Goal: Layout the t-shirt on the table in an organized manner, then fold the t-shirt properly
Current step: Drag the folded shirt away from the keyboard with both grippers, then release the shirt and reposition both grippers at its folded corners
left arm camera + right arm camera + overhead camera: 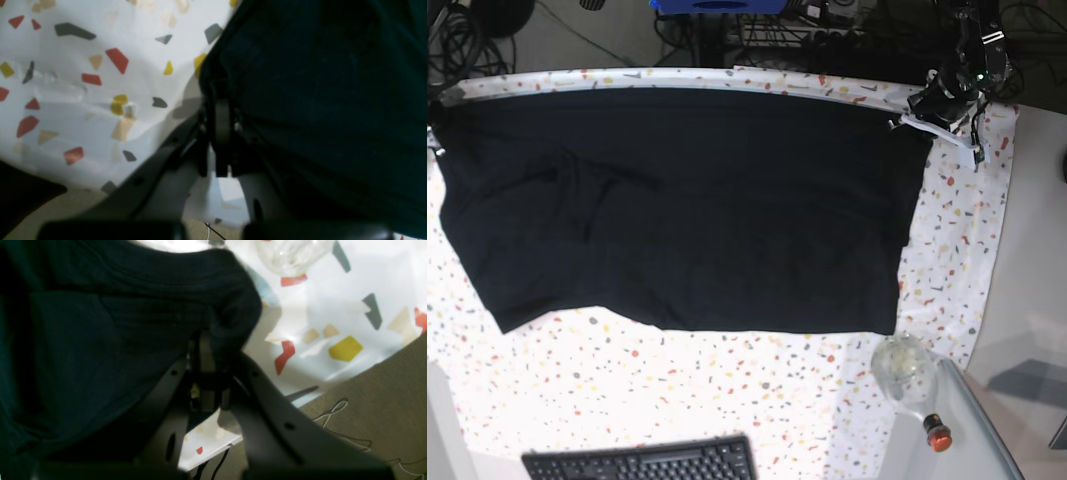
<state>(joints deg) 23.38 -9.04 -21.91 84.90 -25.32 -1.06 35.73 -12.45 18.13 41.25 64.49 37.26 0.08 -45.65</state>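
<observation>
Left end effector [222,100]: clamped on t-shirt [687,200] far-right corner | right end effector [213,343]: pinching its far-left edge | t-shirt: spread across far counter [727,390] | risk: uneven pull bunches cloth; thin pinch slips; glass jar [905,366] near hem could snag.

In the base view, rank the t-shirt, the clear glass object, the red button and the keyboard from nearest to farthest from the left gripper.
From the left gripper, at the table's far right corner:
1. t-shirt, pinched at its far right corner.
2. clear glass object, near right.
3. red button, just beyond the glass, at the near right edge.
4. keyboard, near edge, left of centre.
</observation>
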